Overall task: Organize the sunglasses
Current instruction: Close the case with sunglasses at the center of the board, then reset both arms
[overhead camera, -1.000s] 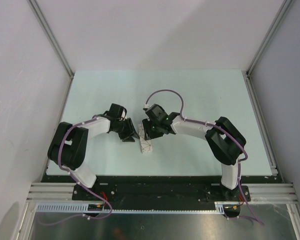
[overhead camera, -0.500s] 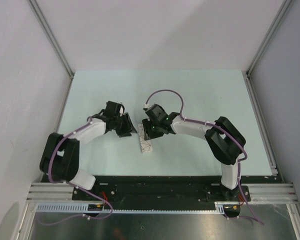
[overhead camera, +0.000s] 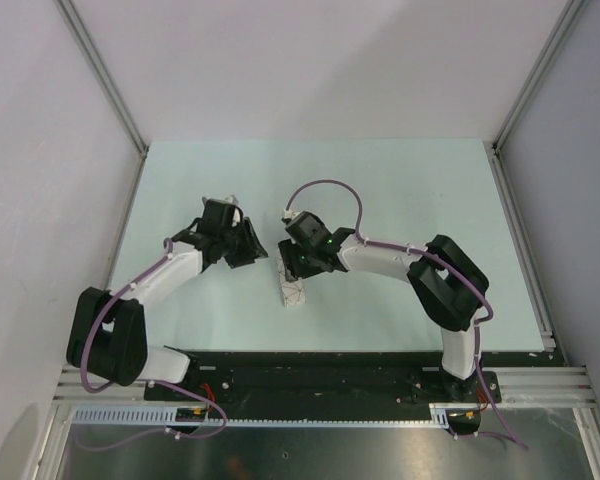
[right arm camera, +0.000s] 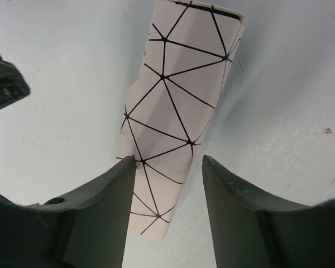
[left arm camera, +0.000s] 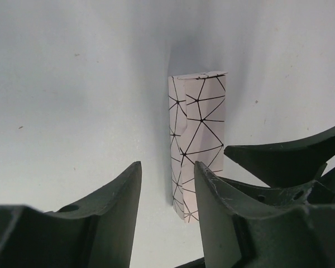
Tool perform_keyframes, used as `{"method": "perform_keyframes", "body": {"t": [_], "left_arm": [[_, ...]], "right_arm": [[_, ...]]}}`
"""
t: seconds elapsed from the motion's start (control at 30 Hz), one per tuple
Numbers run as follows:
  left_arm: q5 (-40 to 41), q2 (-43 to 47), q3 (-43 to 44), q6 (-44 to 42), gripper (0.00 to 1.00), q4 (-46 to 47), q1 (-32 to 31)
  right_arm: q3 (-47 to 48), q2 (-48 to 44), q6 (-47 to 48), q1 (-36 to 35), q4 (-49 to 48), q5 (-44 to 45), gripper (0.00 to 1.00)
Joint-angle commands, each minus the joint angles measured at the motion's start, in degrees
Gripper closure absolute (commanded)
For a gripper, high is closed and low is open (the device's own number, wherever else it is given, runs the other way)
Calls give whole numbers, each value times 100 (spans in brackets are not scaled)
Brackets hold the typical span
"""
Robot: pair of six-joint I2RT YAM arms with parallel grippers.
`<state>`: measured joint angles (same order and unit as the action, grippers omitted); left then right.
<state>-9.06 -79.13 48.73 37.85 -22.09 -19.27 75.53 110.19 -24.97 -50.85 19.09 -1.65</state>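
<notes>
The patterned case (overhead camera: 291,290), lying lengthwise front to back, is being straddled from above by the nearer, parted, empty right gripper (right arm camera: 168,162), the left gripper (left arm camera: 167,166) being held parted, empty, just beside it

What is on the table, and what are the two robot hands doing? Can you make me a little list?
table: pale, with one case on it
case: white with black triangle lines, lying flat between the two grippers
left gripper: open, empty, beside the case, not touching it
right gripper: open, over one end of the case
sunglasses: not in sight in any view
</notes>
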Motion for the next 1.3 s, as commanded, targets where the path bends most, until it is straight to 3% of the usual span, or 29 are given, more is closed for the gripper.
{"method": "perform_keyframes", "body": {"t": [0.0, 0.6, 0.77, 0.83, 1.03, 1.27], "left_arm": [[343, 311, 66, -137, 51, -50, -33], [467, 443, 181, -269, 46, -138, -33], [580, 539, 260, -374, 40, -173, -33], [616, 644, 295, -418, 31, -208, -33], [774, 1233, 348, -813, 0, -322, -33], [1063, 2269, 540, -1533, 0, -445, -33]], "right_arm": [[-30, -67, 133, -109, 16, 472, 41], [234, -446, -52, 14, 24, 666, 34], [234, -700, -131, 49, 16, 806, 30], [234, -885, -174, 66, 59, 955, 29], [226, -1700, -412, 128, 629, 2184, 14], [155, -2800, -666, 382, 1201, 4108, 8]]}}
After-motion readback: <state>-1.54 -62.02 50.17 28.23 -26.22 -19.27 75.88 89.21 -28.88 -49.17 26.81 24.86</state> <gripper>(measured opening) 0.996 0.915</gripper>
